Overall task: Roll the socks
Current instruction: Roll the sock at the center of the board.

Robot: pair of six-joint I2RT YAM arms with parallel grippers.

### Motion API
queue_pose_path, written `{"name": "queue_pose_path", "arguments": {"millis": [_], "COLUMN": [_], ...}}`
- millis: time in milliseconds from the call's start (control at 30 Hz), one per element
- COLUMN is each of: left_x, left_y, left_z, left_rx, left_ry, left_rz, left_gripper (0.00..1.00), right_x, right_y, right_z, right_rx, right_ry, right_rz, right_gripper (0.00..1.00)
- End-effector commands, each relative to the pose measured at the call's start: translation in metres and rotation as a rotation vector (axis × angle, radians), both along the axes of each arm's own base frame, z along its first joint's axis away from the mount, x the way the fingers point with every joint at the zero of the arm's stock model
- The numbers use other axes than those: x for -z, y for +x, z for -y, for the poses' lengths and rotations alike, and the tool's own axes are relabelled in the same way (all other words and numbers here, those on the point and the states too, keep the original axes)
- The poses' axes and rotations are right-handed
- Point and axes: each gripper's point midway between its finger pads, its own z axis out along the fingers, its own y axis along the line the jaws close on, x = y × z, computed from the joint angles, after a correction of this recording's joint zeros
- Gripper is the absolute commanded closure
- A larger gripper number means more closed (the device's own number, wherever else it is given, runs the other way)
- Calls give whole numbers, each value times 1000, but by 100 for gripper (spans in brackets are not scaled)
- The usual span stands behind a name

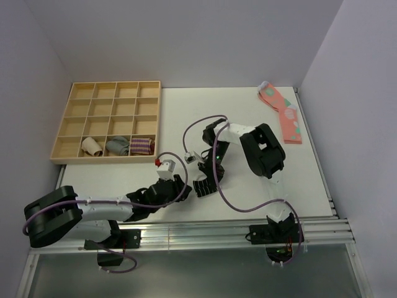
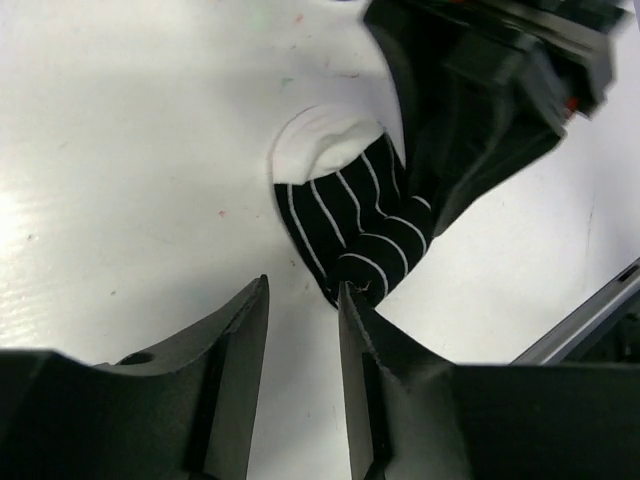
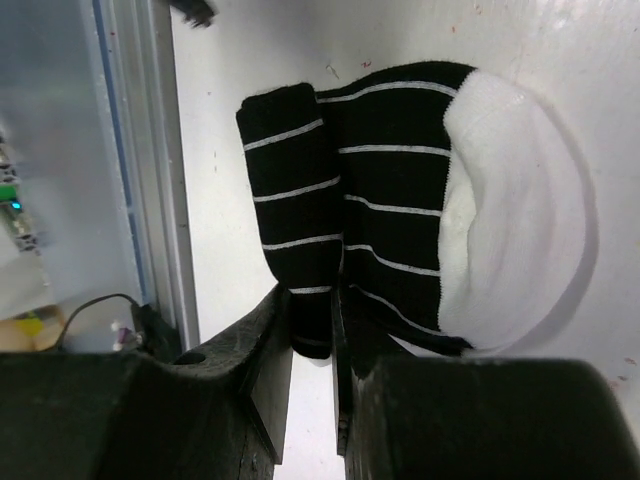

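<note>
The socks [image 1: 205, 185] are lying on the white worktop [image 1: 310, 180] at about 6 o'clock from its centre, close to the front rail. They are black with thin white stripes, partly rolled, with the white trim bulging at one end. The right jaws are squeezing nearly together on the rolled black end, fingers [image 3: 250, 350] pressing the fabric from both sides. The left jaws are standing a little apart and gripping nothing. Their fingers [image 2: 230, 340] are sitting at 9 o'clock of the socks, one tip just beside the roll.
</note>
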Motion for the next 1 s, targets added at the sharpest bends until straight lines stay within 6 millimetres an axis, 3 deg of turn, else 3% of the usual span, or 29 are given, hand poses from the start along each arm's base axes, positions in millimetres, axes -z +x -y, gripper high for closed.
{"name": "queue_pose_path", "arguments": {"millis": [0, 167, 367, 567, 967], "left_x": [-33, -43, -39, -21, 3], "left_y": [14, 6, -4, -13, -7], "left_z": [9, 27, 47, 62, 72], "left_rx": [12, 127, 254, 353, 353], "left_ry": [23, 8, 3, 16, 13], "left_rz": [201, 288, 322, 310, 266], "left_gripper": [60, 54, 53, 52, 52], "right_x": [-3, -1, 2, 4, 8], "right_y": [-5, -7, -7, -7, -8], "right_z": [6, 5, 4, 4, 8], "right_rx": [11, 28, 44, 54, 55], "right_ry": [-60, -96, -127, -143, -159], "right_rz": [-61, -120, -152, -163, -156], "right_gripper": [78, 78, 78, 78, 79]}}
